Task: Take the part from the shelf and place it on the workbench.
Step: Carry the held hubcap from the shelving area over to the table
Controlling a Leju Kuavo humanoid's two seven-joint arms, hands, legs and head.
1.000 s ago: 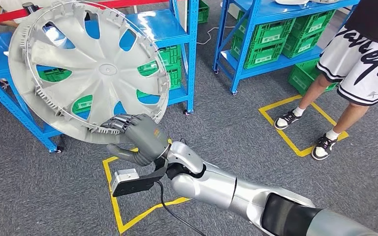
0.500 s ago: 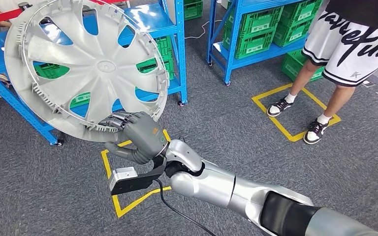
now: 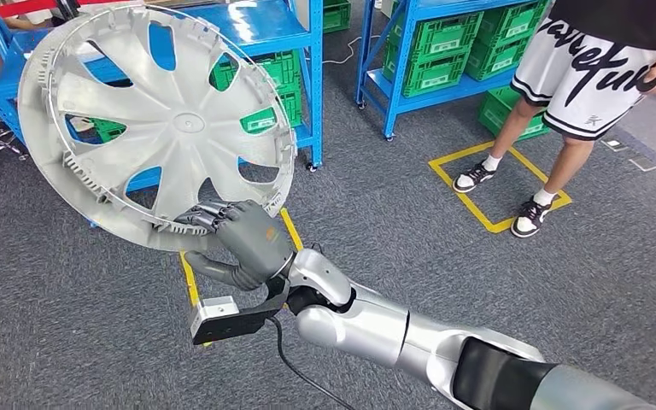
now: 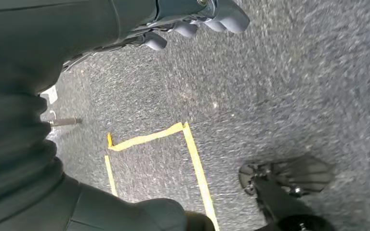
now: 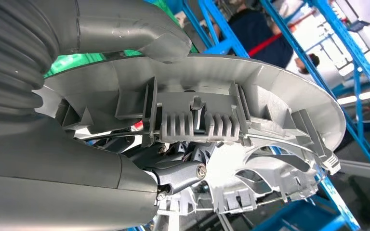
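Right hand (image 3: 243,243) grips one hubcap (image 3: 158,124); left hand (image 4: 192,19) seemingly empty.

Pretty tight on the far left, the blue shelf (image 3: 303,51) sits right behind the big wheel cover (image 3: 158,124) the right hand (image 3: 239,242) holds up. Second blue rack (image 3: 444,60) with green crates (image 3: 444,51) is far center, person (image 3: 564,94) standing far right. Open grey carpet (image 3: 393,222) between them and near right

silver part (image 3: 158,120) | blue shelf (image 3: 312,81) | green crates (image 3: 444,55)
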